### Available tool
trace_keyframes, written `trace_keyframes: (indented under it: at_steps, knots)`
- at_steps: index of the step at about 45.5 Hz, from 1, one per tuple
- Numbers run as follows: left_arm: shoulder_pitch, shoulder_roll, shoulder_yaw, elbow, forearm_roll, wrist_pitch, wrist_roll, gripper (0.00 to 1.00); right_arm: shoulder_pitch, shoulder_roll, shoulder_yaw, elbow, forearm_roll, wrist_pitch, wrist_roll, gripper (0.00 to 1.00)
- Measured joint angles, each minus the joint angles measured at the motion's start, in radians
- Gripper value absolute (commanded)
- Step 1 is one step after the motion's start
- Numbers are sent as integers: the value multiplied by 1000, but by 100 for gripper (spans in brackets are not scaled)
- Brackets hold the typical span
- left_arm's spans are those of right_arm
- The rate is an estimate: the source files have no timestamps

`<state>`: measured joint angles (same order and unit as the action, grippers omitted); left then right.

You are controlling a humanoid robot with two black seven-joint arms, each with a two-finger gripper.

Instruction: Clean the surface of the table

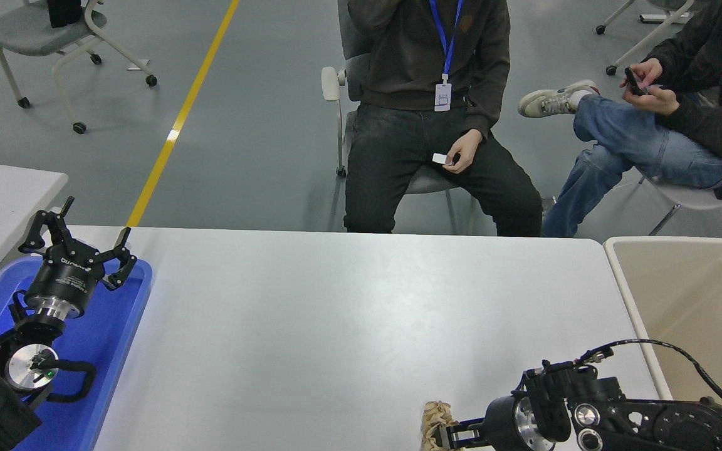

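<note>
The table surface (pixel 348 326) is a wide matte white top filling the middle of the head view. A crumpled brown paper ball (pixel 435 421) lies at its near edge, partly cut off by the picture's bottom. My right gripper (pixel 452 435) comes in from the lower right, points left and touches the ball's right side; the bottom edge hides how it closes. My left gripper (pixel 79 241) is parked open and empty over the blue tray (pixel 120 326) at the lower left.
A beige bin (pixel 699 307) stands against the table's right end. A smaller white table (pixel 4 188) shows at the far left. Two people sit on chairs beyond the far edge. A wheeled chair (pixel 54 31) stands at the top left.
</note>
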<state>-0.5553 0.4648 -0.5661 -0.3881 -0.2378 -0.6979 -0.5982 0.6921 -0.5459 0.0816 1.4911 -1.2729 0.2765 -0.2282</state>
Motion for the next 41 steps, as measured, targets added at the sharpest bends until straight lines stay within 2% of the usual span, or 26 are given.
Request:
trace_keyframes:
  at_steps: [27, 41]
  knots:
    - [0, 0, 0, 0, 0, 0, 0, 100, 205, -235, 27, 157, 183, 75, 4, 0]
    - [0, 0, 0, 0, 0, 0, 0, 100, 289, -378, 96, 224, 264, 167, 2, 0]
